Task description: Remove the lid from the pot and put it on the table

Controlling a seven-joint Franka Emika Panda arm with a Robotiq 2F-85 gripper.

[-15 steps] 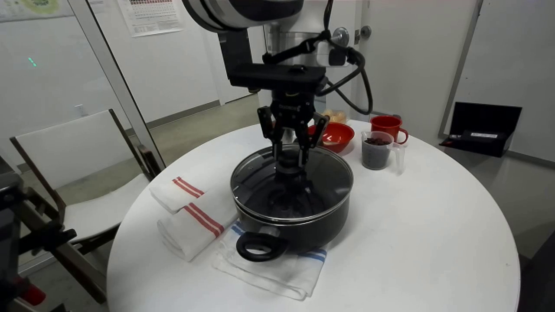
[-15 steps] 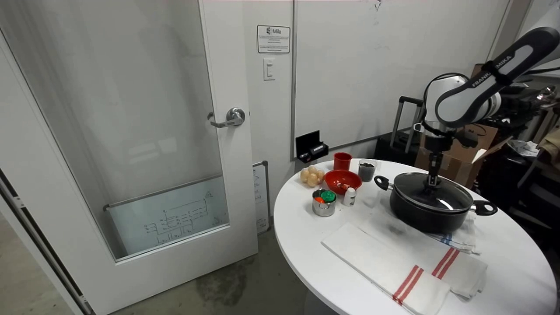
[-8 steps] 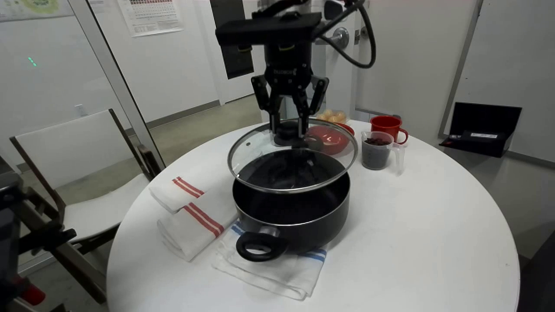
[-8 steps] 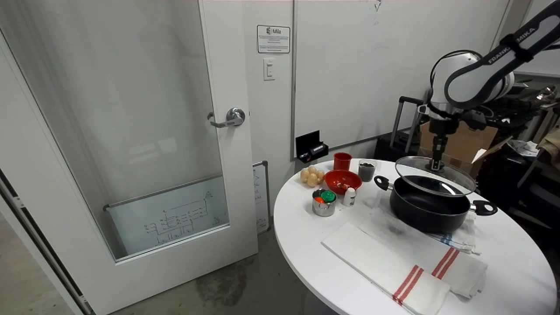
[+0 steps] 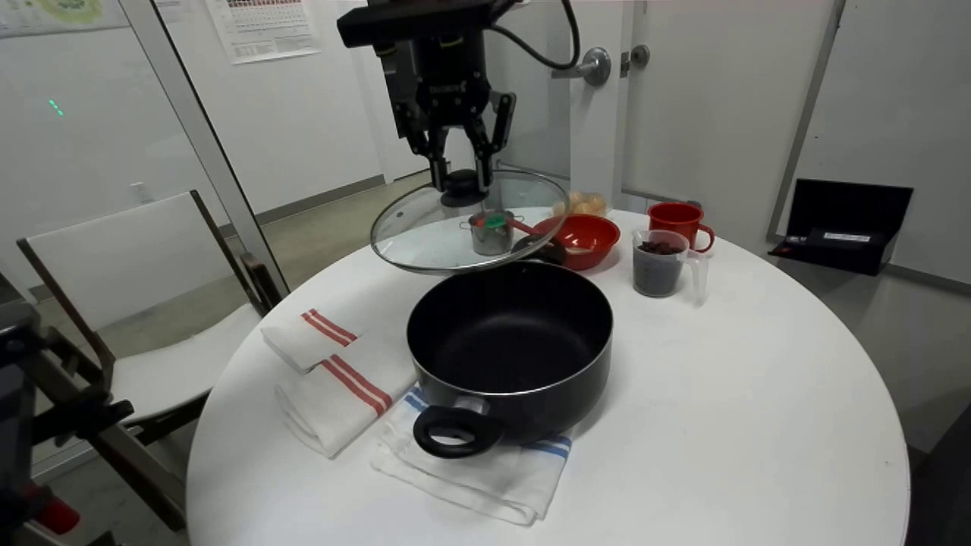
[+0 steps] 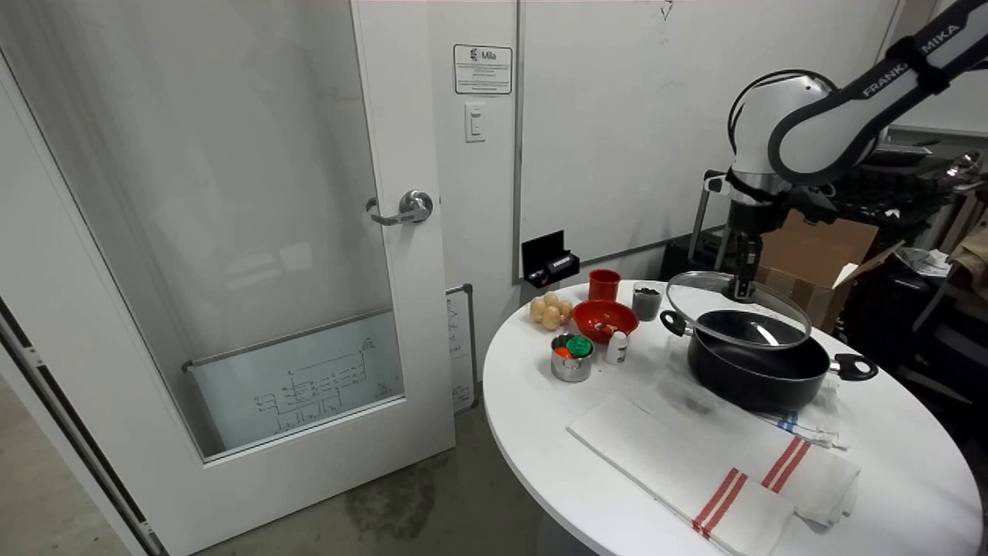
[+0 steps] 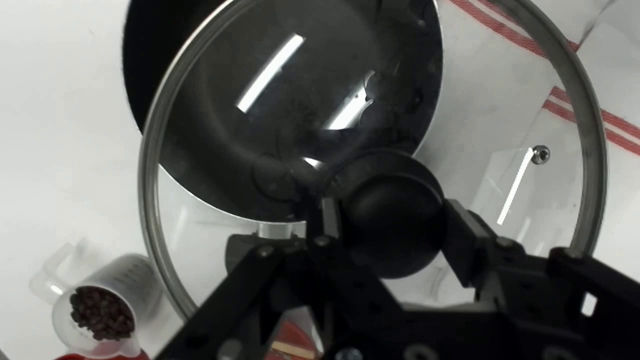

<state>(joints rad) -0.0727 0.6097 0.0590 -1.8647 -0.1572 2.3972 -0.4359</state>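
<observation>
As two red-striped towels lie left on one white table in an exterior view, one gripper at upper centre grips the knob of one glass lid hanging tilted beneath it, up-left of one uncovered black pot at centre, one red bowl farther right.

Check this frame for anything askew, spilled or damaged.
The lid hangs tilted in the gripper: in an exterior view it slopes, while the rim of the pot looks level. The grip on its knob may be why. I make out no spill or damage.
</observation>
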